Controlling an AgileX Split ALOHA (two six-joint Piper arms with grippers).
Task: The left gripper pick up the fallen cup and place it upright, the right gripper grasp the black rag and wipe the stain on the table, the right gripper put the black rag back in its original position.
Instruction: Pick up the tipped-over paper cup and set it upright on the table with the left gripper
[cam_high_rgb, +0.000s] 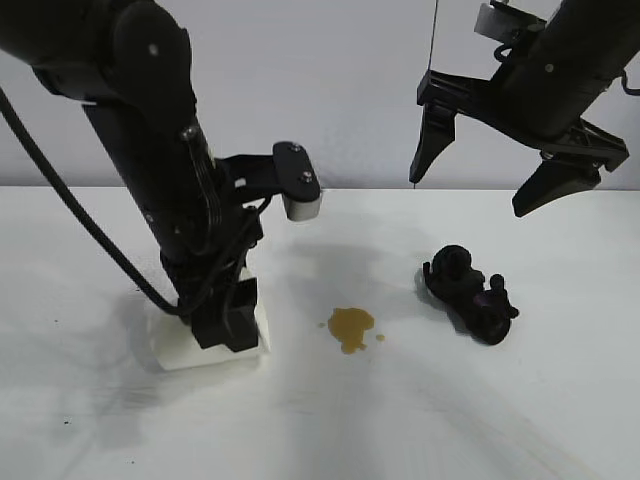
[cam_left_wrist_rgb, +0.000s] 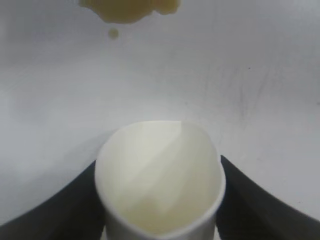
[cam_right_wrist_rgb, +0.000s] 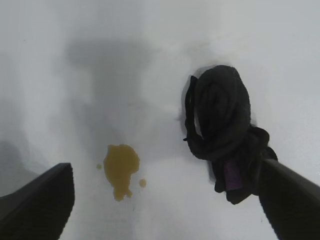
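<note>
On the wide matte white table (cam_high_rgb: 520, 420) the small yellowish-brown stain (cam_high_rgb: 350, 327) serves as the landmark; it is an irregular blotch with a tiny droplet just beside it, seen also in the right wrist view (cam_right_wrist_rgb: 121, 169) and at the edge of the left wrist view (cam_left_wrist_rgb: 127, 9).

To the stain's left in the exterior view, near it but apart, lies the plain white tapered paper cup (cam_high_rgb: 205, 345), on its side on the tabletop, its long axis running roughly left to right. The left wrist view shows its open mouth (cam_left_wrist_rgb: 160, 182) with the rolled rim facing the camera, away from the stain beyond it. No printing or label is readable on it. The left gripper (cam_high_rgb: 225, 325), a black claw with broad wedge-shaped fingers, is down at the cup with one finger on either side of the cup body; its fingers (cam_left_wrist_rgb: 250, 200) flank the cup closely, but whether they actually press it I cannot tell.

To the stain's right, apart from it, sits the lumpy black cloth rag (cam_high_rgb: 470, 292), elongated on a diagonal, a purplish spot near one end (cam_right_wrist_rgb: 220, 140). The right gripper (cam_high_rgb: 490, 170), black with long thin fingers, hangs in the air above the rag, fingers spread wide and holding nothing
</note>
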